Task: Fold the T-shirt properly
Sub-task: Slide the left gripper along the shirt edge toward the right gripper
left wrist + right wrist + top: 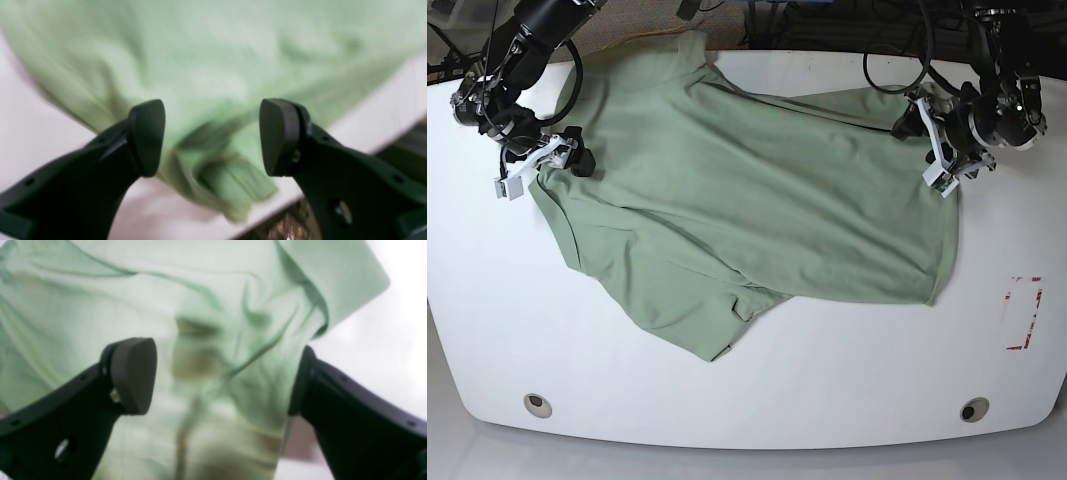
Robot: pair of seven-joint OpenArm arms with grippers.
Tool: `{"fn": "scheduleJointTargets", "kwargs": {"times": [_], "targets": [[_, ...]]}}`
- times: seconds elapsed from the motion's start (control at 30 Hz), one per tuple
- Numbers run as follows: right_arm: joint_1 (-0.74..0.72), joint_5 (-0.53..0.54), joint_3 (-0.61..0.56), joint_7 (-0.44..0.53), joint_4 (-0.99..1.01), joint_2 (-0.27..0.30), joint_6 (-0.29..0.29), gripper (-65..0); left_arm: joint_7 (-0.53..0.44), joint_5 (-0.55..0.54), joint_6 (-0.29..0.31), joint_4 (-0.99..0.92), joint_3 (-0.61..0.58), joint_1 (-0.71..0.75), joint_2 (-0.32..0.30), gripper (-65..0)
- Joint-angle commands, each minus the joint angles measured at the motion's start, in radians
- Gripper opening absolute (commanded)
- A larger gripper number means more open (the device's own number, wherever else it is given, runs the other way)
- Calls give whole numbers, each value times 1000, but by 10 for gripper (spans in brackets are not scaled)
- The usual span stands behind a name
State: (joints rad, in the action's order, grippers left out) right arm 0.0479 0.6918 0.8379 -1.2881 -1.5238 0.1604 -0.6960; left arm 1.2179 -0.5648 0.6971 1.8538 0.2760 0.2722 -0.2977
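The pale green T-shirt (pixel 757 210) lies spread and wrinkled on the white table (pixel 827 380), with one corner folded under near the front. My left gripper (pixel 939 150) hovers at the shirt's right edge in the base view. In the left wrist view the left gripper (pixel 212 136) is open above a bunched fold of the T-shirt (pixel 206 66) near the table edge. My right gripper (pixel 572 158) is at the shirt's left edge. Seen from the right wrist, the right gripper (pixel 217 376) is wide open over creased T-shirt (pixel 100 306) fabric, gripping nothing.
A red-outlined rectangle (pixel 1024 312) is marked on the table at the right. Two round holes (pixel 538 404) (pixel 973 409) sit near the front edge. Cables hang behind the table's back edge (pixel 827 52).
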Motion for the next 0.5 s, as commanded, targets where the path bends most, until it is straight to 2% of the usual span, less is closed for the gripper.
{"fn": "scheduleJointTargets", "kwargs": {"times": [0.0,0.2,0.47], "targets": [[-12,21,4,14,-16,15,-2,-127,-14,-11,1,31,-25,17,-33,-239],[-10,21,5,14,-16,15,-2,-127,-14,-11,1,88,-63,111,-108,-242],[-10,21,5,14,-16,15,-2,-127,-14,-11,1,123,-76,226,-251,-243]]}}
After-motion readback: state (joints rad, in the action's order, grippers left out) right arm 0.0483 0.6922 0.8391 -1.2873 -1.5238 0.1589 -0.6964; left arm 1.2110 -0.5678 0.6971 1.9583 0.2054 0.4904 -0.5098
